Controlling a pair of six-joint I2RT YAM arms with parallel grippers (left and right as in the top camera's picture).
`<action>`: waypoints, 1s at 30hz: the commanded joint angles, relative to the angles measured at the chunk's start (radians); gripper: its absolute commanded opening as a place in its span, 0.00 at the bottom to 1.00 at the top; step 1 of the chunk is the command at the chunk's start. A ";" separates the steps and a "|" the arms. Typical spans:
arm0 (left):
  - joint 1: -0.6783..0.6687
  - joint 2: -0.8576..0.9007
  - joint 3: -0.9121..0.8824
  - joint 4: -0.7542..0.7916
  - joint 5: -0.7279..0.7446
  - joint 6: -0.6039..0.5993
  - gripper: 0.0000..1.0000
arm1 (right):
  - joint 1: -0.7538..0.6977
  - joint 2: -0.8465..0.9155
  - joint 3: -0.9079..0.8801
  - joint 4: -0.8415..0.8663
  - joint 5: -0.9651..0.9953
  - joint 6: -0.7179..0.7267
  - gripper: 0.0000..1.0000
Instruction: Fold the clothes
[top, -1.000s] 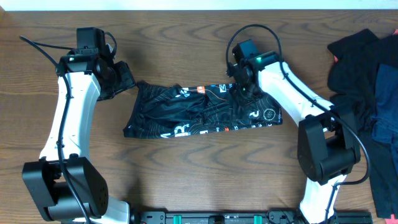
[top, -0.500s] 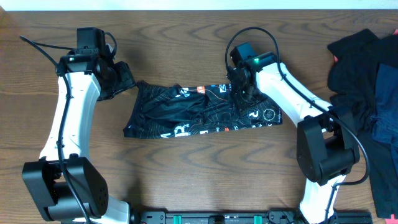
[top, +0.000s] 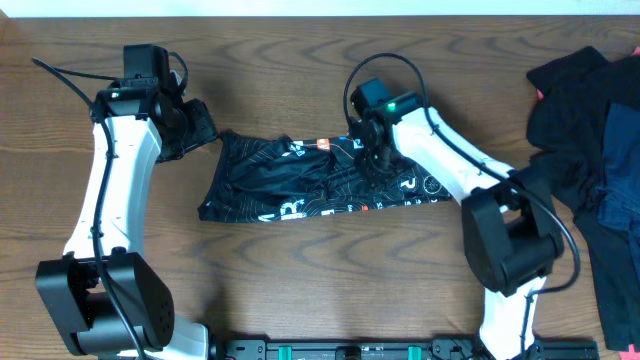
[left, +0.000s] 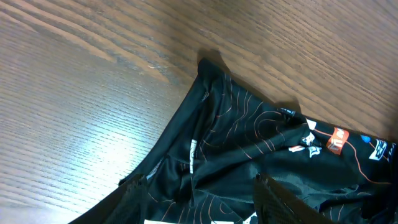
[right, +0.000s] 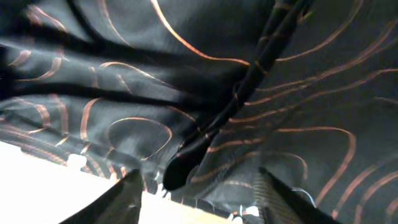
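A black garment with orange line print and white logos lies crumpled in a strip across the middle of the wooden table. My left gripper hovers at its upper left corner; in the left wrist view the gripper is open, with the garment just beneath. My right gripper is down on the garment's right half. In the right wrist view its fingers are spread wide, with a raised fold of the fabric between them.
A pile of dark clothes with a blue piece lies at the right edge of the table. Bare wood runs in front of the garment.
My right gripper has slid left along the garment, toward its middle. The left arm has not moved.
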 joint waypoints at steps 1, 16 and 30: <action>0.004 0.005 -0.011 -0.006 -0.009 0.017 0.56 | 0.006 0.026 0.012 0.001 0.065 0.061 0.41; 0.004 0.005 -0.011 -0.005 -0.009 0.017 0.56 | 0.034 0.016 0.012 -0.148 0.008 -0.023 0.01; 0.004 0.005 -0.011 -0.006 -0.009 0.017 0.60 | 0.066 0.016 0.012 -0.078 -0.016 -0.020 0.40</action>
